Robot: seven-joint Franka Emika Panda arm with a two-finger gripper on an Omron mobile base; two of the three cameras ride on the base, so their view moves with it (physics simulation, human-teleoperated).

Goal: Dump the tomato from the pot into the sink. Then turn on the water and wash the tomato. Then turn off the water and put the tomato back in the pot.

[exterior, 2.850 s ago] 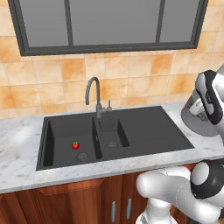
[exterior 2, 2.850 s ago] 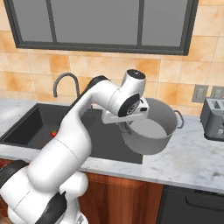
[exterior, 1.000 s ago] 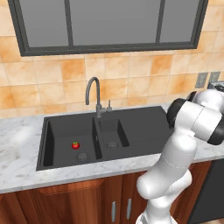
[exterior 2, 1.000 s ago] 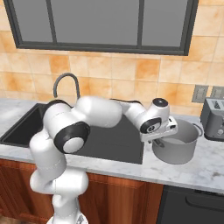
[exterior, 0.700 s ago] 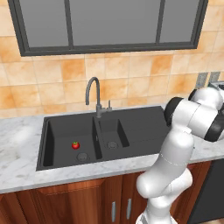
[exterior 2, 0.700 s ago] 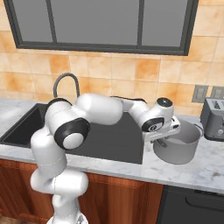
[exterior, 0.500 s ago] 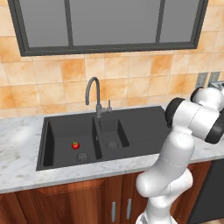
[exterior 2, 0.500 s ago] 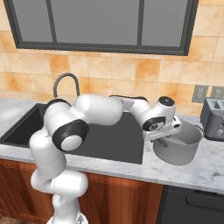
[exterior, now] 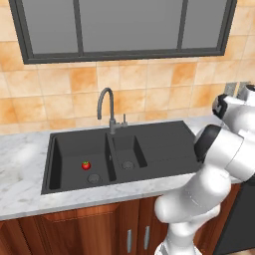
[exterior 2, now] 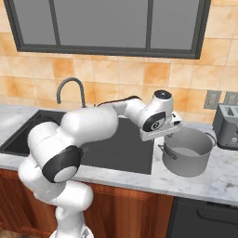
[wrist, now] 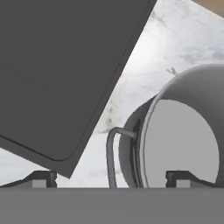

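Hand view: pot between gripper fingertips

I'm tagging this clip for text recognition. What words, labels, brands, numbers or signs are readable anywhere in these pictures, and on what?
None: no readable text in any view.
The pot, the toaster, the faucet, the sink and the wall outlet all show plain, unmarked surfaces; the small marks on the robot arm's black wrist parts are too blurred to read.

Two base views flanking the sink; hand view close above the pot.
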